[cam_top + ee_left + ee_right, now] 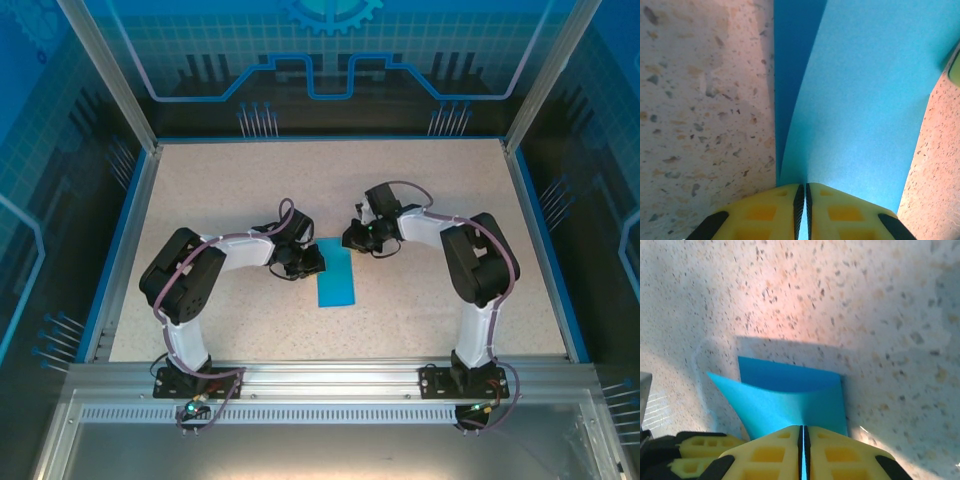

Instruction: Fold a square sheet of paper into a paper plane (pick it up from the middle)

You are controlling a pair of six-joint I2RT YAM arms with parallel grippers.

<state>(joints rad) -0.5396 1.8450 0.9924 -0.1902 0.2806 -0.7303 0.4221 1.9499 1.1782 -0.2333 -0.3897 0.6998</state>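
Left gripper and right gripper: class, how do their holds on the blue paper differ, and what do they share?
The left gripper pinches the folded sheet of paper on its left edge; the right gripper pinches its far right corner. The left gripper sits nearer the arm bases, the right gripper farther away. Both are shut on the sheet.

I counted one sheet of teal-blue paper on one speckled table. I had two arms out, with two grippers: my left gripper and my right gripper. Each gripper showed two yellow fingers, four in all.
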